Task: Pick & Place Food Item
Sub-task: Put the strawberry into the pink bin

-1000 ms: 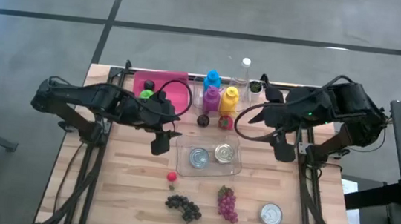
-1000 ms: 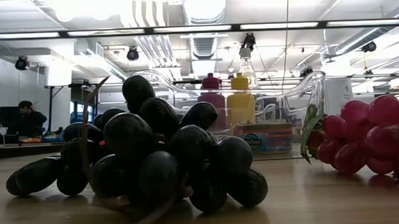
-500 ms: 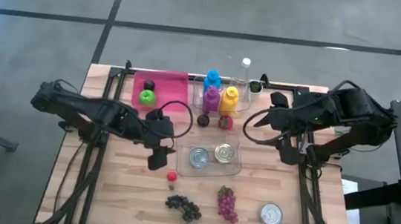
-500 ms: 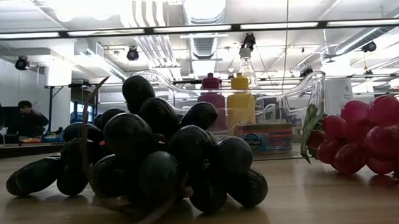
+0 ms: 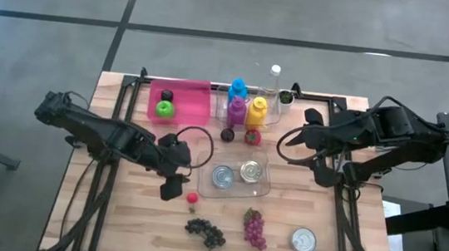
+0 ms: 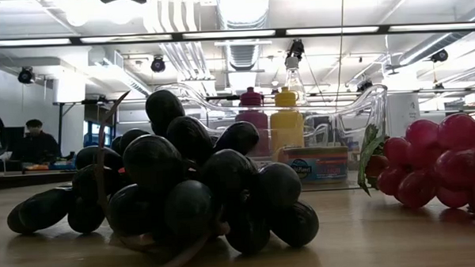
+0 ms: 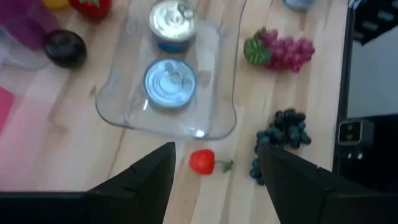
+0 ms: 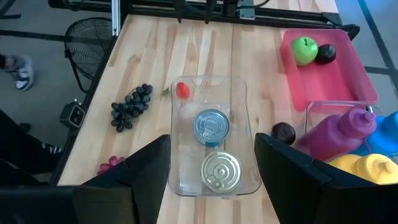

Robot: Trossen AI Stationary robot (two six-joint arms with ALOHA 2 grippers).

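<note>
Tabletop holds three cans, two grape bunches, one strawberry.

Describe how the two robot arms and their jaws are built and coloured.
Both arms are dark, near-black, jointed machines. The left arm carries a looping black cable near its wrist, and the right arm has a similar cable loop. The left gripper and the right gripper each have two broad, flat, matte black jaws with angular edges.

A person sits at a desk far behind the table; a floor fan stands beside the table.
</note>
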